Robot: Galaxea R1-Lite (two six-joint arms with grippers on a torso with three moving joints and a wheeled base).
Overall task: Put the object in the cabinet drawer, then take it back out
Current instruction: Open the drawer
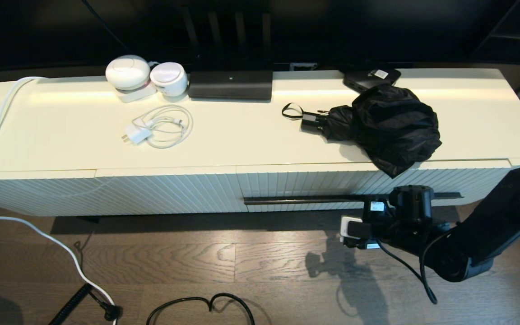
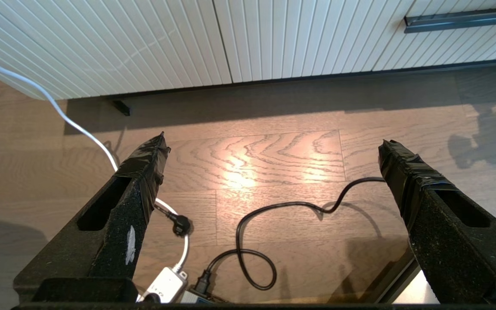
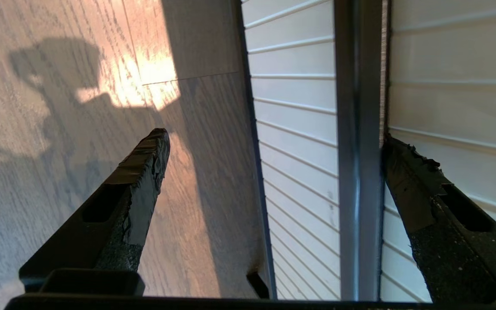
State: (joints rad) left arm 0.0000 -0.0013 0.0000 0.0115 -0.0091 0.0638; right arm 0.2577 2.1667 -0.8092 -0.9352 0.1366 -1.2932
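Observation:
The black folding umbrella [image 1: 391,124] lies on the cabinet top at the right, its fabric bunched and drooping over the front edge, its handle and wrist loop [image 1: 292,111] pointing left. Below it the vertically ribbed cabinet drawer [image 1: 305,184] is closed. My right gripper [image 1: 410,195] is at the drawer's dark bar handle [image 1: 314,199]. In the right wrist view this gripper [image 3: 274,135] is open, the bar handle [image 3: 358,172] running between its fingers and close against one finger [image 3: 407,185]. My left gripper [image 2: 274,138] hangs open over the wooden floor, holding nothing.
On the cabinet top sit a white charger with coiled cable [image 1: 160,126], two white round devices [image 1: 145,76], a long black device [image 1: 230,84] and a flat black labelled box [image 1: 370,77]. The diagonally ribbed panel [image 1: 151,194] is left of the drawer. White [image 1: 39,232] and black [image 1: 201,302] cables cross the floor.

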